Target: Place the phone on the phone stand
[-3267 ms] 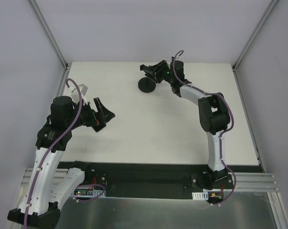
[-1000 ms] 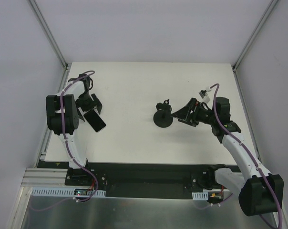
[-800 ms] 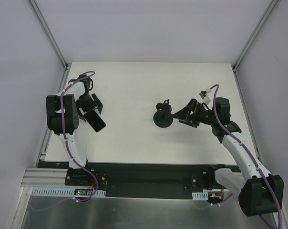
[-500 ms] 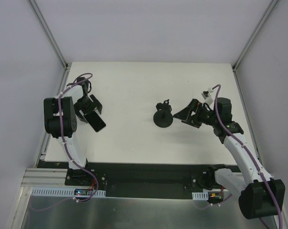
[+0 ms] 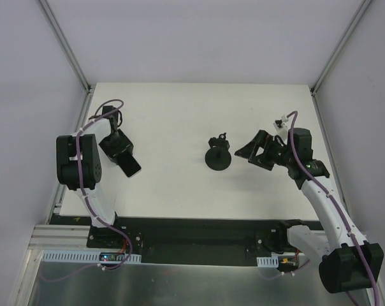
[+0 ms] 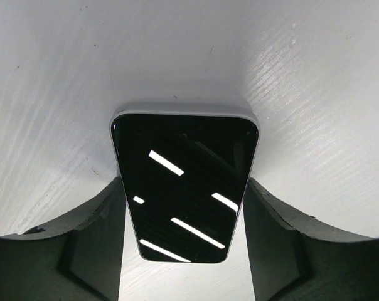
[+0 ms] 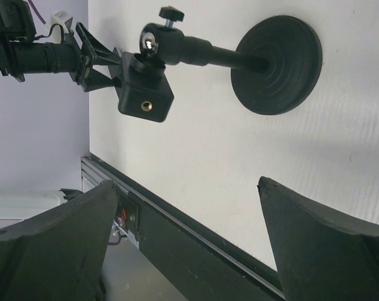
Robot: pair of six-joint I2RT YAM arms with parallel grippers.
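At the table's left side: the phone (image 5: 132, 167) lay flat and screen up on the white table (image 5: 180, 108), well apart from the phone stand (image 5: 218, 159).
Change, left arm: a second earlier the left gripper (image 5: 118, 148) hung over the phone's far end with its jaws spread wide; they had since drawn in onto it.
Change, right arm: the right gripper (image 5: 248, 156) had backed slightly away from the stand, toward the table's right edge.
Unchanged: phone and stand kept their places.
Phone against the fingers: in the left wrist view the phone (image 6: 184, 194) ran lengthwise between the two fingers (image 6: 89, 232), one against each long edge; its far short end reached past the fingertips.
Left grip: clasped on the phone's two sides, the phone resting on the table.
Right gripper: jaws (image 7: 188, 183) wide apart, holding nothing, facing the stand from near by without touching it.
Stand: upright on its round base (image 7: 277, 66), clamp head (image 7: 145, 94) atop the thin post.
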